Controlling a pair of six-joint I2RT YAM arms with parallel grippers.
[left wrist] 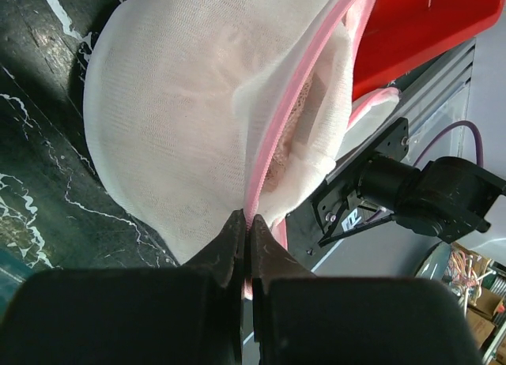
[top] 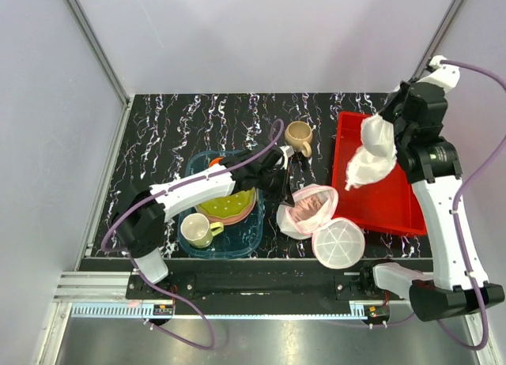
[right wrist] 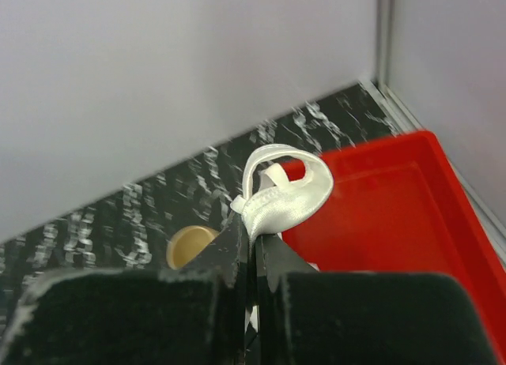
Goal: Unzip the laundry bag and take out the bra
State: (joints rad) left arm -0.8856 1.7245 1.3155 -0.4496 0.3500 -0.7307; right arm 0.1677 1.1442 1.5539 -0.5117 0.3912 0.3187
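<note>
One tan mug (top: 298, 135) behind laundry bag (top: 337, 243), beside red tray (top: 391, 207).

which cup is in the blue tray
The cream cup, in the near-left corner of the blue tray. The tan cup stands outside it on the table, beside the red tray.

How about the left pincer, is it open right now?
No, the left pincer is shut, its fingertips pinched together on the pink-edged rim of the laundry bag.
</note>
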